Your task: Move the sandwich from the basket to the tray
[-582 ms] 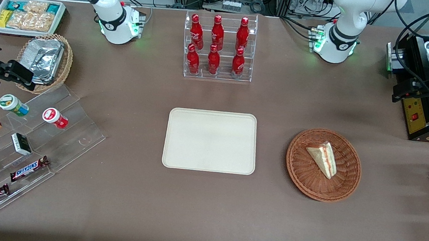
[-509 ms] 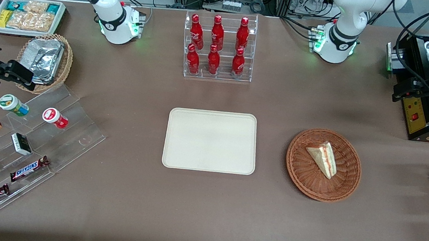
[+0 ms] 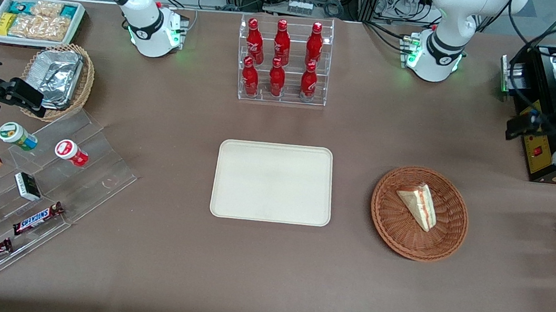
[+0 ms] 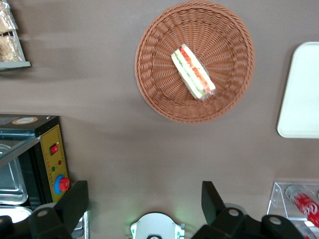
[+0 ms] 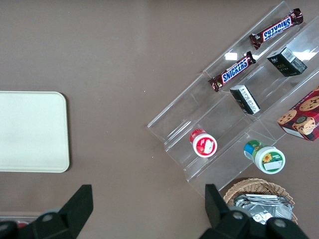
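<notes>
While the sandwich [image 3: 418,205] lies on its side in the basket [image 3: 396,231], the gripper [image 4: 144,201] hangs high above the table, well apart from the basket and toward the working arm's end, its two fingers [image 4: 75,199] spread wide with nothing between them. Beside the basket, toward the parked arm's end, sits the tray [image 3: 273,182], bare. Farther from the front camera than the basket stands a rack of red bottles [image 3: 281,61].
</notes>
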Action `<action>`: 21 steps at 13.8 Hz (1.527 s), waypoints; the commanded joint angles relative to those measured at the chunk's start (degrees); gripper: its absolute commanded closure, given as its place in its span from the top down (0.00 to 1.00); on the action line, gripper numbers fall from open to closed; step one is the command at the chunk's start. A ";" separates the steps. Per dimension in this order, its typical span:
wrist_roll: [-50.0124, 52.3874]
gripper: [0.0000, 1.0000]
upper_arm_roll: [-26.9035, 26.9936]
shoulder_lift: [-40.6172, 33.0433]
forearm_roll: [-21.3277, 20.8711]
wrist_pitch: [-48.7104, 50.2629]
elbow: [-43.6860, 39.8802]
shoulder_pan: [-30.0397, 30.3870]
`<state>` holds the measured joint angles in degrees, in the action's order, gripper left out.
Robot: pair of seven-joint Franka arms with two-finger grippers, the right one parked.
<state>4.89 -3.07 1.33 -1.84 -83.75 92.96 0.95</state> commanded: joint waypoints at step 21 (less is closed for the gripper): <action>50.21 1.00 -0.53 14.40 -2.02 -55.37 30.52 -7.89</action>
<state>53.60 -3.93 16.47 -2.60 -136.42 121.38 -6.31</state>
